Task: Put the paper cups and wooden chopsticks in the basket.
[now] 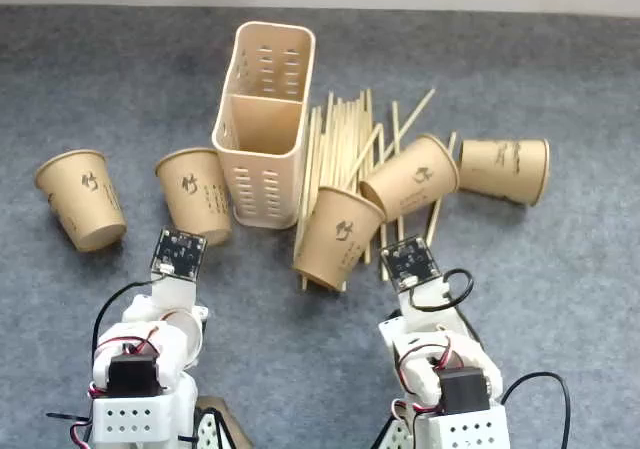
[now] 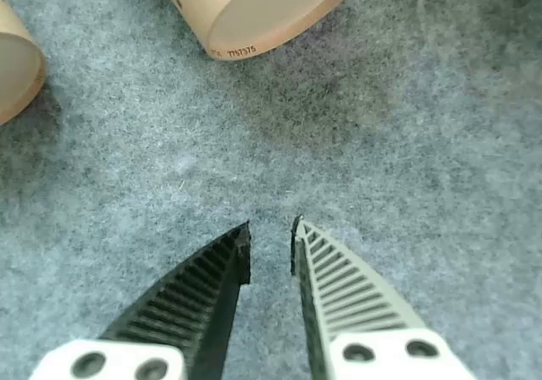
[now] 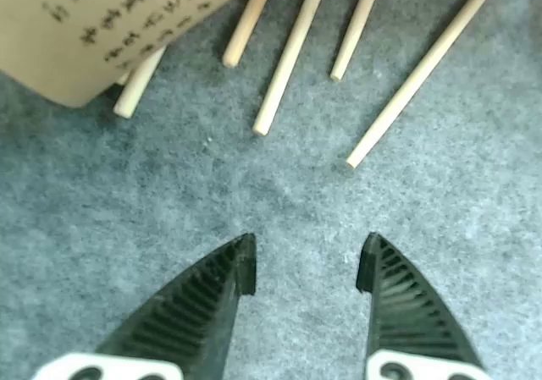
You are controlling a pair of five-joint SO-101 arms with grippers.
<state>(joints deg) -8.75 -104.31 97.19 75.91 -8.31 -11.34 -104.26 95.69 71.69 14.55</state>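
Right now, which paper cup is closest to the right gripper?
The cup lying on the near ends of the chopsticks, beside the basket. It sits just ahead of the right gripper; the others lie farther off.

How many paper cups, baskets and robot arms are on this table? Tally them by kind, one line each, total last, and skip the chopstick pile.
Paper cups: 5
Basket: 1
Arms: 2
Total: 8
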